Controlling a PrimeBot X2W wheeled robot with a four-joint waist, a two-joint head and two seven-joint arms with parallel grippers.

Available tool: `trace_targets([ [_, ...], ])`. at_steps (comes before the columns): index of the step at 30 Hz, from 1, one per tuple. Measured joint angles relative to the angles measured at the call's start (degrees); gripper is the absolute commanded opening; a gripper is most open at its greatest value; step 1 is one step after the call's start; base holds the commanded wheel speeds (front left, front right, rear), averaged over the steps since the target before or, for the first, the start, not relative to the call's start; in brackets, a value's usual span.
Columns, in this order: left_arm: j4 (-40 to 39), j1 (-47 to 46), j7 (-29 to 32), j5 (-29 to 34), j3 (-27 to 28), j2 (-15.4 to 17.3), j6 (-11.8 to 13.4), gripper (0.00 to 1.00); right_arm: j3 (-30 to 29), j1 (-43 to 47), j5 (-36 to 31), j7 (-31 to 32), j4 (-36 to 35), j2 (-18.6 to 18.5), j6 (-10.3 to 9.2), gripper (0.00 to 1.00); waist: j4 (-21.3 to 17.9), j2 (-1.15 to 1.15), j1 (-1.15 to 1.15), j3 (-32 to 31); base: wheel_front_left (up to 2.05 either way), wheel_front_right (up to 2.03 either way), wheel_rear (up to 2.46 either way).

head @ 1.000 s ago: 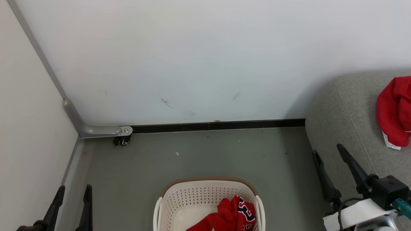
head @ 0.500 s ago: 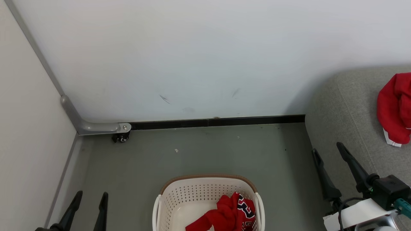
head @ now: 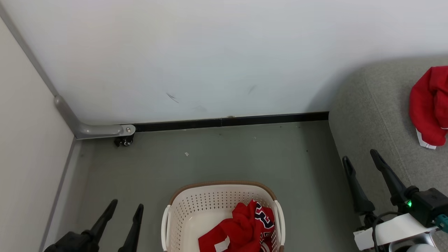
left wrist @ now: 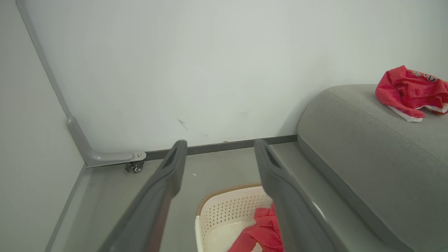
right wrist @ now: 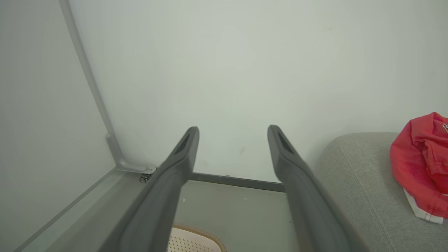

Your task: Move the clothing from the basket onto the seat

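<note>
While view tilted downward, left gripper (head: 126,204) crept toward basket (head: 224,183), fingers spread, empty. Right gripper (head: 359,155) stayed spread by seat (head: 367,119) edge. One red garment (head: 428,108) lay on seat; jersey (head: 245,227) lay in basket, probably left gripper's next pick.

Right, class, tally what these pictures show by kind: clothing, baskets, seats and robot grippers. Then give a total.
Red garments: 2, one garment in the basket, the other garment on the seat
Baskets: 1
Seats: 1
Grippers: 2, left gripper and right gripper, both open
Total: 6
</note>
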Motion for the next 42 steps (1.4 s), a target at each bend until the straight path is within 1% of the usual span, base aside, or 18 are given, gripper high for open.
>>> trace_targets([
  [5, 1.98, -2.86, 1.37, 0.00, -2.54, -0.35, -0.64, 1.00, 0.20, -0.47, 0.00, 0.00, -0.90, -0.13, 0.00, 1.00, -0.66, 0.00, 0.00, 1.58, 0.00, 0.00, 0.00],
  [9, 3.91, -4.97, 2.29, -0.12, -3.94, -1.41, -1.26, 1.00, 0.11, -1.92, 0.00, 0.00, -1.89, -0.43, 0.00, 1.00, -1.26, 0.00, 0.00, 3.09, 0.00, 0.00, 0.00],
  [15, 6.48, -8.47, 3.39, -0.25, -5.77, -1.48, -1.91, 1.00, 0.19, -3.89, 0.01, 0.00, -2.78, -0.82, 0.00, 1.00, -2.25, 0.00, 0.00, 5.73, 0.00, 0.00, 0.00],
  [25, 10.71, -14.51, 5.94, -2.48, -7.79, -2.15, -2.01, 1.00, 1.20, -8.75, 0.09, -0.01, -4.37, -1.47, 0.00, 1.00, -4.00, 0.00, 0.00, 11.13, 0.00, 0.00, 0.00],
  [29, 12.22, -17.37, 7.12, -2.55, -9.09, -2.38, -2.43, 1.00, 1.80, -10.83, 0.08, -0.02, -5.11, -1.53, 0.00, 1.00, -4.67, 0.00, 0.00, 13.49, 0.00, 0.00, 0.00],
  [42, 18.61, -25.13, 11.66, -2.56, -14.27, -2.96, -2.43, 1.00, 2.53, -17.30, -0.12, -0.05, -6.48, -1.55, 0.00, 1.00, -6.79, 0.00, 0.00, 22.04, 0.00, 0.00, 0.00],
])
